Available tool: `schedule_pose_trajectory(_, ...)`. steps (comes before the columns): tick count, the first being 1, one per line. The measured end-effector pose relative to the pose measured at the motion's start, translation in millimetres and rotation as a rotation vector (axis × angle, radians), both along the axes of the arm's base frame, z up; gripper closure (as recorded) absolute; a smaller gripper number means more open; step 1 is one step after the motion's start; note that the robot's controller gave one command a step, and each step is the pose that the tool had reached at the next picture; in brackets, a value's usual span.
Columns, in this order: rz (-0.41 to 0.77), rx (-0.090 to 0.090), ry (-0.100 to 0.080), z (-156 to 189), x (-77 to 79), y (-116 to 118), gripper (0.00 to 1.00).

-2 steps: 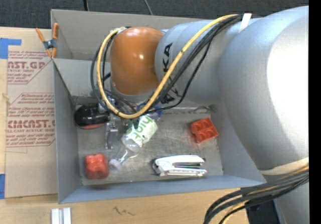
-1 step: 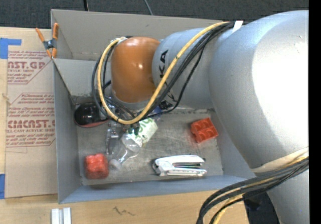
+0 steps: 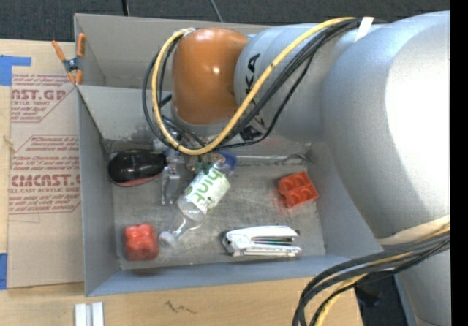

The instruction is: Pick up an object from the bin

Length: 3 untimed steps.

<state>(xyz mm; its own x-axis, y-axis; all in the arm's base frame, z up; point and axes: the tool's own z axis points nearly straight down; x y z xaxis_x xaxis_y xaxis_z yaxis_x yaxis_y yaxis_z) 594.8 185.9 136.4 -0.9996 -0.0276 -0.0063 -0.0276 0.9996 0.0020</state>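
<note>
Camera view, starting at the near rim of the grey metal bin [image 3: 95, 193]: a white stapler with a dark underside [image 3: 262, 240] lies flat along the front of the floor, towards the right. A red lumpy block [image 3: 140, 241] sits in the front left corner, well apart from the stapler.

Behind these, about mid-floor, a small clear plastic bottle with a white label lettered in green [image 3: 202, 195] lies on its side. Its narrow cap end points at the front left, near the red block, and its wide end points at the back. To the right, apart from the bottle, an orange-red studded plastic brick [image 3: 297, 190] rests flat.

Farther back on the left, a black computer mouse with a red underside [image 3: 135, 166] lies close to the left wall. The hand [image 3: 172, 184] stands between this mouse and the bottle's far end, just beside the bottle, perhaps touching it. Whether the hand is spread or pressed together cannot be told. A small blue thing [image 3: 228, 162] peeks out behind the bottle.

Above all this hang the wrist's glossy orange cover [image 3: 208, 76], looped yellow and black cables [image 3: 241, 109] and the thick grey arm [image 3: 380, 112], reaching in from the right.
</note>
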Motion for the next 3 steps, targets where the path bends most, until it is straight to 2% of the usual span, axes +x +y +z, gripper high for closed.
schedule_pose_trajectory(1,0.05,0.001,-0.001,-60.6,-0.6,25.7,0.0)
schedule_pose_trajectory(2,-0.063,0.002,-0.007,-57.0,-7.3,20.5,1.0)
schedule_pose_trajectory(3,-0.064,0.002,-0.007,-57.0,-7.3,20.5,1.0)
